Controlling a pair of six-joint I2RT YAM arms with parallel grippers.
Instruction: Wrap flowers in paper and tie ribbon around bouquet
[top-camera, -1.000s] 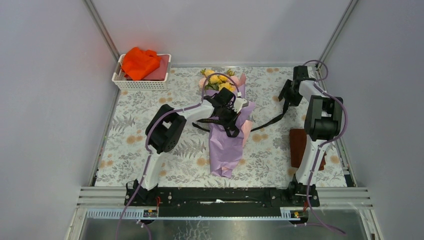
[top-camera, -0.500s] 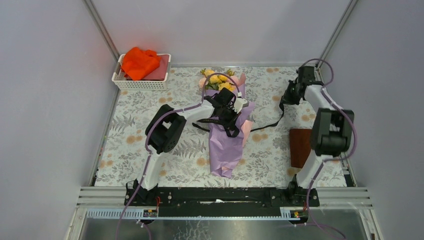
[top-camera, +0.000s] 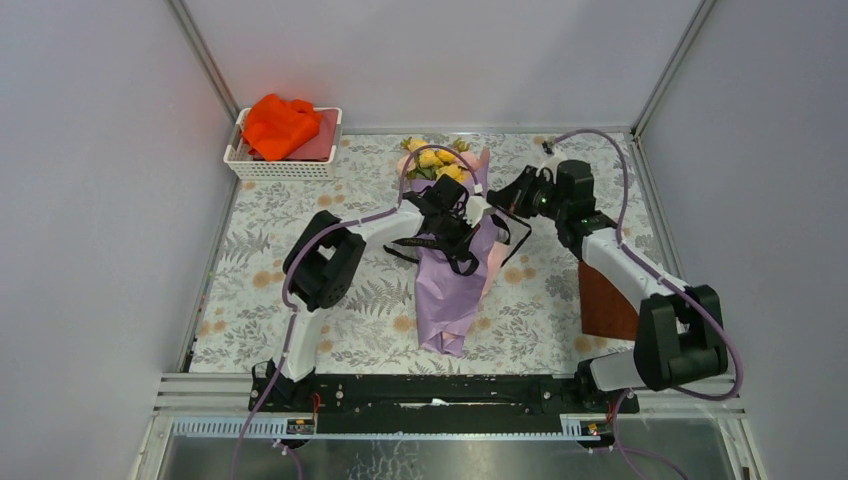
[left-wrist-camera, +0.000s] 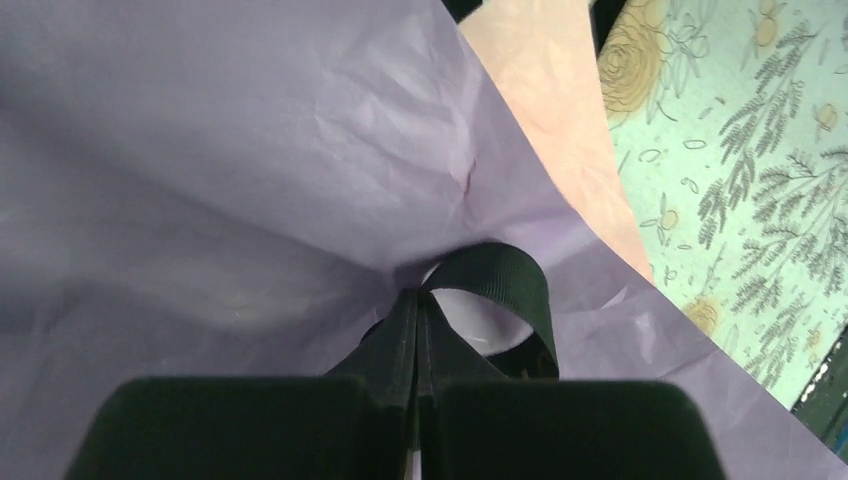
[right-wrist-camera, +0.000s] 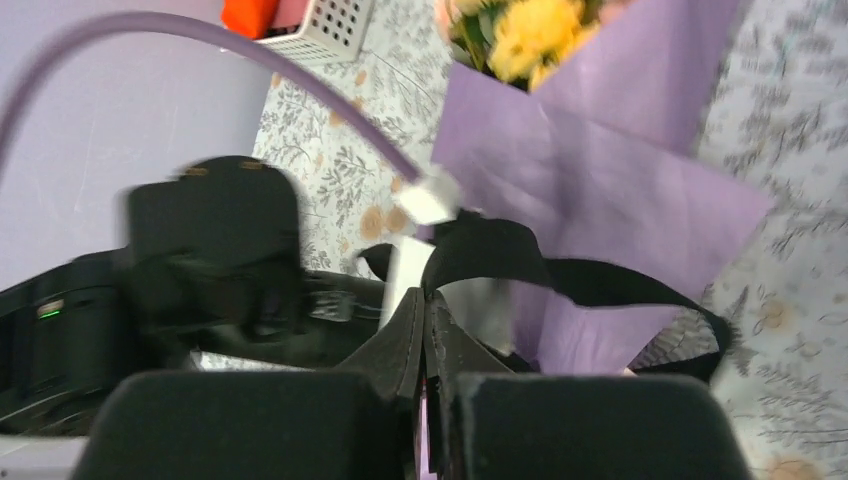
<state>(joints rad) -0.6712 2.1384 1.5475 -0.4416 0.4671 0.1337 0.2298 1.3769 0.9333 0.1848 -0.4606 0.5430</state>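
Lavender paper (top-camera: 447, 300) was already rolled into a long cone around the flowers (top-camera: 438, 160). The bouquet (top-camera: 455, 275) lay mid-way across the floral tablecloth (top-camera: 260, 250), yellow blooms toward the far wall and narrow tail toward the arm bases. A pale pink layer showed along the cone's right edge.

The black ribbon (top-camera: 463, 263) crossed the cone about where it narrows below the blooms, a sensible place for a tie meant to stop the sheet unrolling. The left gripper (left-wrist-camera: 418, 315) reached over that spot from the left, its fingers pressed together on the ribbon. In its wrist view a short loop stood out of the closed tips, right against the paper. The right gripper (right-wrist-camera: 425, 320) came in from the cone's right side, near the left one. Its fingers were likewise clamped on a ribbon strand, which curved off in a loop past the paper's edge.

With a strand pinched by each arm, I judged the wrapping done and the knot to be the step in hand. A careless pull could slip the ribbon or crumple the thin sheet.

Well apart, a white basket (top-camera: 285, 168) holding an orange cloth (top-camera: 278, 122) stood at the far left corner. A brown pad (top-camera: 598, 308) lay by the right arm.
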